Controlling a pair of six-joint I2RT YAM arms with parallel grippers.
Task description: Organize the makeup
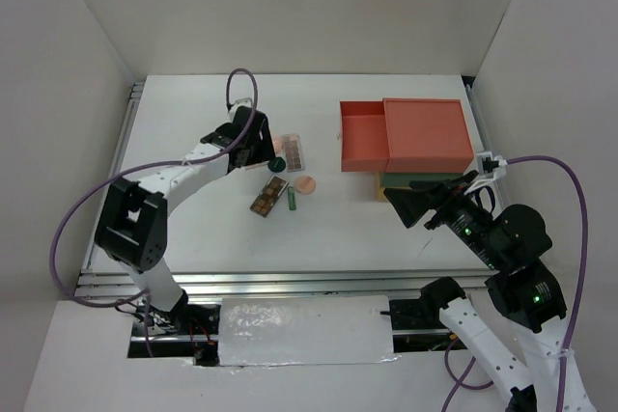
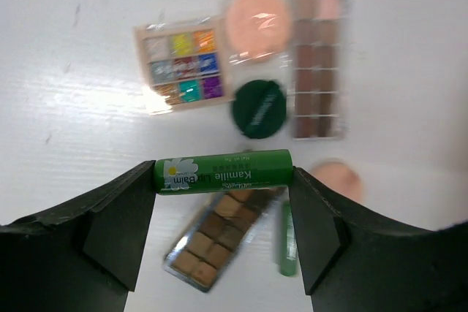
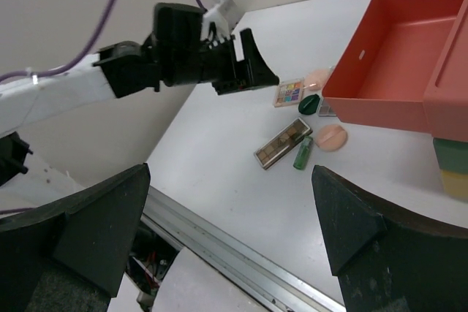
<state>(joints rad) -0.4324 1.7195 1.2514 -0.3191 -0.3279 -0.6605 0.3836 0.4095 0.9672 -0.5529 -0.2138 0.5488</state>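
My left gripper [image 2: 223,174] is shut on a green lip balm tube [image 2: 223,169], held crosswise above the table; in the top view the gripper [image 1: 255,149] hangs over the makeup cluster. Below it lie a multicolour palette [image 2: 183,67], a peach compact [image 2: 256,20], a long brown palette [image 2: 319,63], a dark green compact [image 2: 259,109], a second brown palette [image 2: 218,237], a second green tube [image 2: 287,242] and another peach compact [image 2: 338,180]. My right gripper [image 3: 230,231] is open and empty, up near the drawer box [image 1: 415,206].
A box [image 1: 428,132] with red, green and yellow drawers stands at the right. Its red drawer [image 1: 364,137] is pulled out toward the makeup and looks empty in the right wrist view [image 3: 387,63]. A metal rail [image 1: 290,282] runs along the near table edge.
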